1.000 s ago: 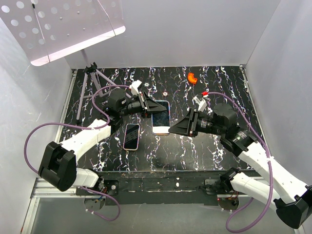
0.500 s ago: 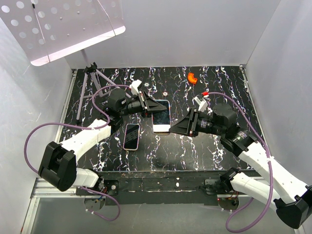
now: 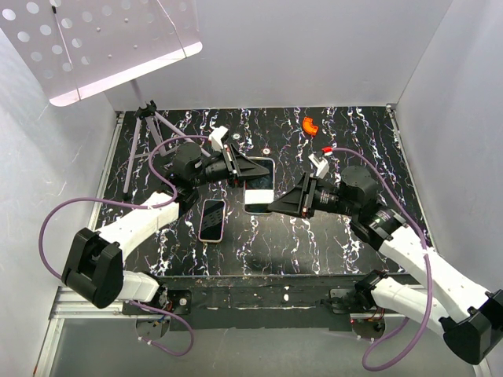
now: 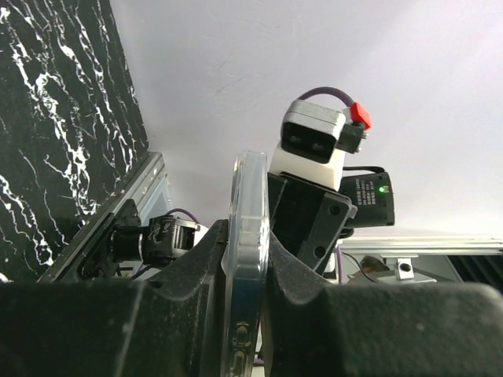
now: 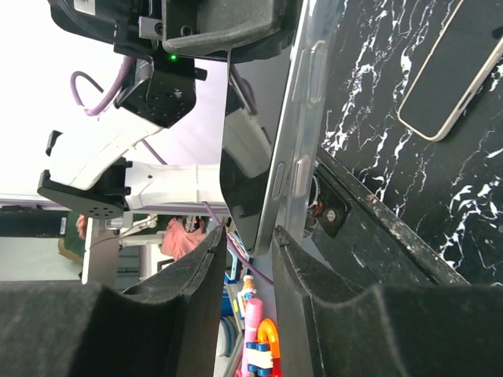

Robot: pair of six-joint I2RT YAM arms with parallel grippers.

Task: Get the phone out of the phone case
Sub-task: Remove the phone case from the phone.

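The phone in its clear case [image 3: 259, 182] hangs above the black marble table, held roughly flat. My left gripper [image 3: 240, 167] is shut on its far end. In the left wrist view the case [image 4: 247, 212] shows edge-on, pinched between both fingers of the left gripper [image 4: 245, 263]. My right gripper [image 3: 273, 206] is at the phone's near end. In the right wrist view the phone's end [image 5: 287, 157] sits between the two fingers of the right gripper [image 5: 250, 259]. A gap shows on one side, so the jaws are open around it.
A second phone with a pink rim [image 3: 211, 220] lies flat on the table to the left of the held phone, and it also shows in the right wrist view [image 5: 452, 71]. A small orange piece [image 3: 310, 126] lies at the back. A tripod [image 3: 145, 133] stands at the back left.
My right gripper has barely moved and is still at the phone's near end. The left gripper still holds the phone roughly flat.
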